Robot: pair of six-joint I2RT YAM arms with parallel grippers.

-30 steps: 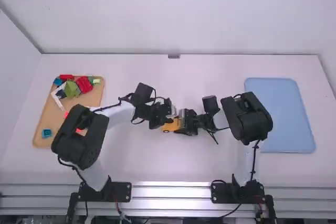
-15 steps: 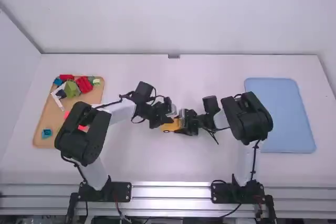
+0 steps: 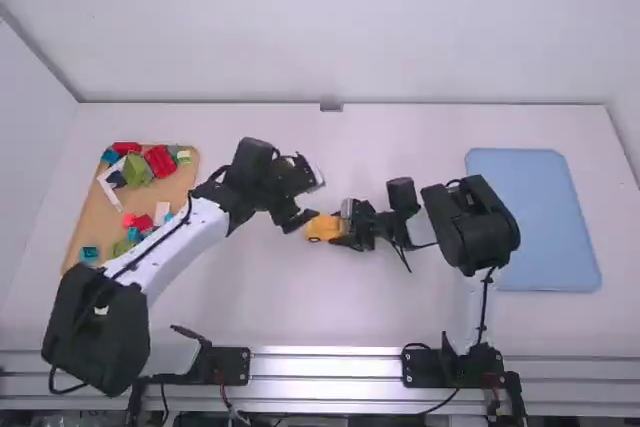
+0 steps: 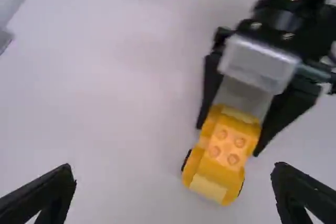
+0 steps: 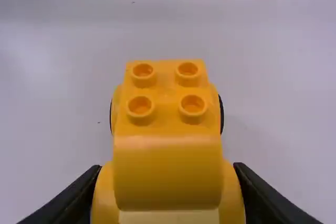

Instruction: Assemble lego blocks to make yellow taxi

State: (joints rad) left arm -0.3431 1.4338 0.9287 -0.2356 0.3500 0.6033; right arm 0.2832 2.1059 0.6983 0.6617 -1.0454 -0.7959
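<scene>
On table [image 3: 300,317]: yellow car [image 3: 321,228], pinched in right tool [image 5: 168,167]; left tool [image 4: 174,168], spread, just withdrawn, likely free to fetch more.

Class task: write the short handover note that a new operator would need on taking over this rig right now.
Left gripper: open and empty, near the car.
Right gripper: closed on the yellow car, a finger on each side.
Parts: green block, red block and others on the tan tray, far left.
Done: yellow body on dark wheels; the four studs on top are bare.
Left: probably setting the car on the blue tray.
</scene>
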